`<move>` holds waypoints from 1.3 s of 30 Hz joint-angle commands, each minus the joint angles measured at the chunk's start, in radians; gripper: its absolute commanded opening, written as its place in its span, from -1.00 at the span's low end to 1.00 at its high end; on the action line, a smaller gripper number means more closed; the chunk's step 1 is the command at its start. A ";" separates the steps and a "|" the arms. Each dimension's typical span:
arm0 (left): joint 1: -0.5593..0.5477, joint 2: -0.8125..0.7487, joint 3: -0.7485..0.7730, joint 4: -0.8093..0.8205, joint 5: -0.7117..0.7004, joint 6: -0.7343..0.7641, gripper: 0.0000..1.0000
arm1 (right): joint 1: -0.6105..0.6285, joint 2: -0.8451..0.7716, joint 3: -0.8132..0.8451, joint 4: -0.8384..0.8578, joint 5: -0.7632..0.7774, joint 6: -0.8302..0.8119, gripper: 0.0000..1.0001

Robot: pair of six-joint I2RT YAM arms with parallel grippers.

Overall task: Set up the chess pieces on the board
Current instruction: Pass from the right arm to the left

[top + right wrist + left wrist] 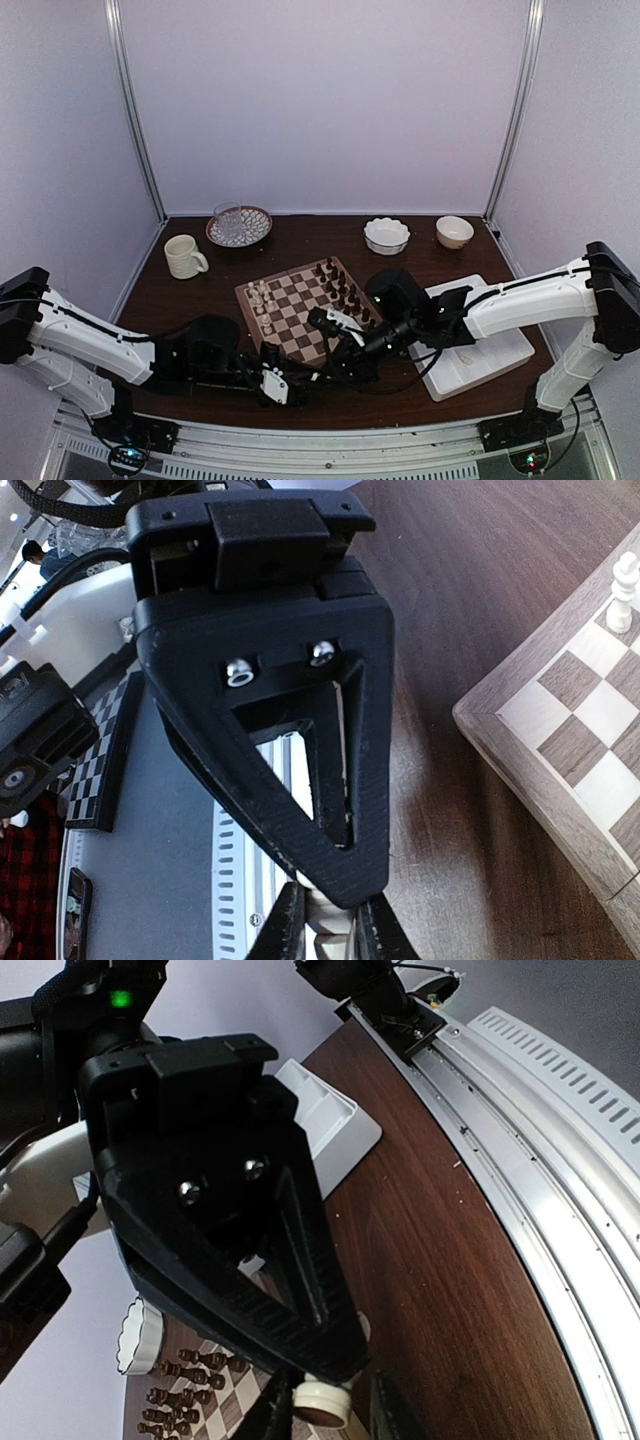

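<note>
Just off the board's (295, 325) near corner, low over the counter (200, 300), the left fingers (278, 1406) stand narrowly either side of a cream piece (322, 1396). One finger seems to touch it and the other shows a sliver of gap, so whether they have clamped it I cannot tell. On the board's left side the cream chess pieces (260, 300) stand in short rows, and the dark pieces (340, 285) line its right side, facing them as a game needs. By that same near corner the right fingers (285, 926) are pressed onto a pale piece (325, 925), pinched at the very tips, probably so it can be stood upright on a square. The white tray (490, 355) lies right of the board. Whether both pairs of fingers share one piece, I cannot tell.
</note>
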 commanded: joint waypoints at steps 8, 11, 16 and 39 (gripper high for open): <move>-0.012 -0.001 0.048 -0.027 -0.005 0.002 -0.64 | 0.007 0.009 0.026 0.007 0.024 -0.011 -0.65; -0.011 -0.005 0.049 0.003 -0.054 -0.049 -0.64 | 0.007 -0.009 0.012 0.019 0.048 -0.008 -0.34; -0.006 -0.031 0.051 0.001 -0.140 -0.083 -0.66 | 0.006 -0.061 -0.024 0.061 0.099 0.011 -0.06; 0.075 -0.253 -0.087 0.199 -0.072 -0.286 -0.70 | 0.045 -0.202 -0.213 0.586 0.362 0.385 0.31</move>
